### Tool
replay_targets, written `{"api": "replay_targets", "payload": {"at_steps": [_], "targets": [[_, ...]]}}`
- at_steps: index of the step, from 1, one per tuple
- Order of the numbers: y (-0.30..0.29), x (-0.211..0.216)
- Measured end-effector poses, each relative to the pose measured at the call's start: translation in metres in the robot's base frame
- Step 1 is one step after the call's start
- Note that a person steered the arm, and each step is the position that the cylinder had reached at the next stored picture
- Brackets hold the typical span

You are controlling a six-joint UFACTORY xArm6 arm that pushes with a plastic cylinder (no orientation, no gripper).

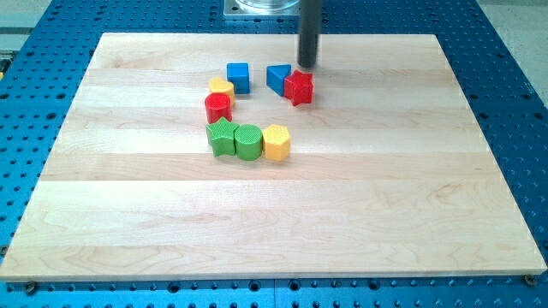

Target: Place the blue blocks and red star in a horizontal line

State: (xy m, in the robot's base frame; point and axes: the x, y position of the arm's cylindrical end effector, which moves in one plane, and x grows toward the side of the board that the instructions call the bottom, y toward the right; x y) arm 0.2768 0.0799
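Note:
A blue cube (239,77) sits near the view's top, just right of a yellow block (221,87). A blue triangular block (277,78) lies to its right, touching the red star (299,87) on that star's left. The three lie roughly in a row, with a gap between the cube and the triangle. My tip (307,65) is just above the red star, toward the view's top, close to it but apart.
A red cylinder-like block (217,107) sits below the yellow block. Below it a green star (223,138), a green cylinder (248,141) and a yellow hexagonal block (276,142) stand side by side. The wooden board (128,222) rests on a blue perforated table.

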Motion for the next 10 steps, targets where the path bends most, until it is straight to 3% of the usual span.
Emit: {"api": "replay_targets", "payload": {"at_steps": [1,5,10], "targets": [[0.008,0.032],[0.000,0.087],[-0.008,0.023]]}}
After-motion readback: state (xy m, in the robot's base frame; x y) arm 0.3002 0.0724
